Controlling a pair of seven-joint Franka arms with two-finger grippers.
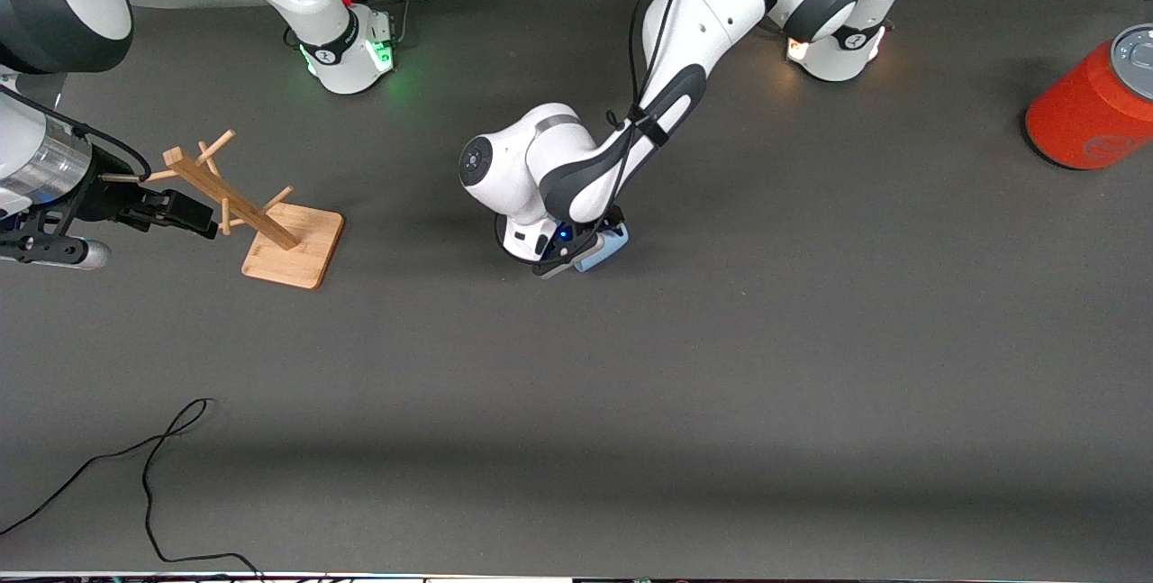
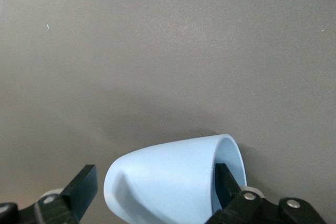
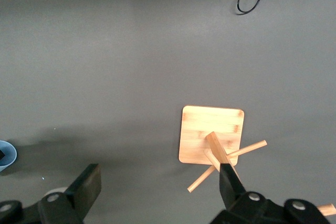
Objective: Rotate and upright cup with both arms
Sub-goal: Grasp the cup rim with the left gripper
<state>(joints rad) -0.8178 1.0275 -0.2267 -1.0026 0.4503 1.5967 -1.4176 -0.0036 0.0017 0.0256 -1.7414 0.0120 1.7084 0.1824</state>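
The light-blue cup (image 1: 605, 249) lies on its side on the grey table near the middle. My left gripper (image 1: 560, 260) is down at the cup. In the left wrist view the cup (image 2: 168, 182) lies between the open fingers of my left gripper (image 2: 155, 183). One finger (image 2: 224, 183) stands at the cup's open mouth. The other finger (image 2: 84, 188) stands clear of the cup's narrow base. My right gripper (image 1: 191, 213) is open and empty, up in the air beside the wooden rack, and waits. In the right wrist view, my right gripper (image 3: 157, 183) is seen and the cup's rim (image 3: 6, 156) shows at the edge.
A wooden peg rack (image 1: 270, 227) on a square base stands toward the right arm's end, also in the right wrist view (image 3: 212, 135). A large orange-red can (image 1: 1085, 105) stands on the left arm's side. A black cable (image 1: 153, 475) lies near the front edge.
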